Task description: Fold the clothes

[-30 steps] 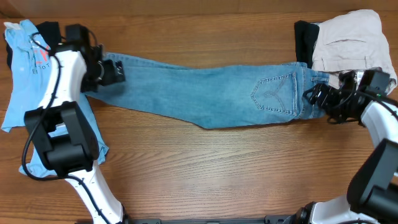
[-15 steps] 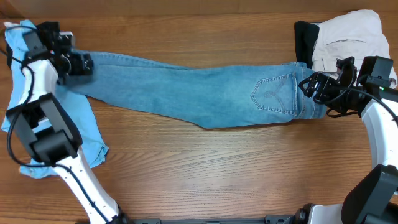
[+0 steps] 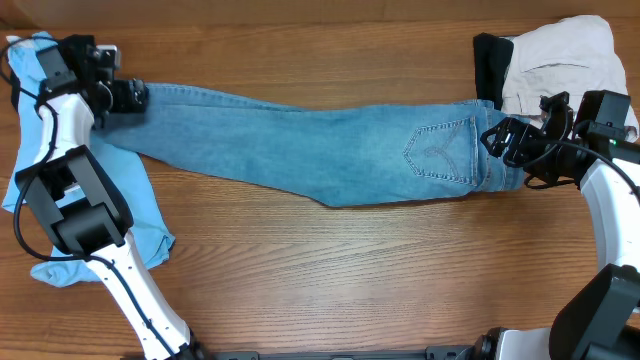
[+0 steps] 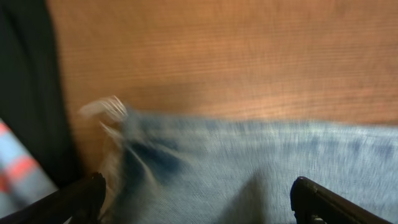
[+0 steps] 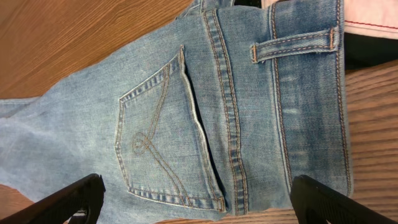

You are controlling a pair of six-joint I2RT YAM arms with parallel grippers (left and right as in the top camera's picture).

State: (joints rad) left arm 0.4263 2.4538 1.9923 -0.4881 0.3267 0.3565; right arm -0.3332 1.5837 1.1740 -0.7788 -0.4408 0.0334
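Light-blue denim jeans (image 3: 330,150) lie stretched across the table, folded lengthwise, waist at the right, frayed hems at the left. My left gripper (image 3: 128,96) hangs over the hem end, open, its fingers (image 4: 199,205) wide apart above the frayed hem (image 4: 115,115). My right gripper (image 3: 503,140) is open at the waistband, its fingers (image 5: 199,208) spread over the stitched back pocket (image 5: 165,134) and waistband (image 5: 305,106). Neither grips the denim.
A pale-blue printed T-shirt (image 3: 40,140) lies at the left edge under my left arm. Beige trousers (image 3: 560,65) on a black garment (image 3: 488,65) sit at the far right corner. Bare wood lies in front of the jeans.
My left gripper moved left along the leg to the hem end. My right gripper rose and shifted slightly off the waistband edge. In the last half second only my left gripper still moved.
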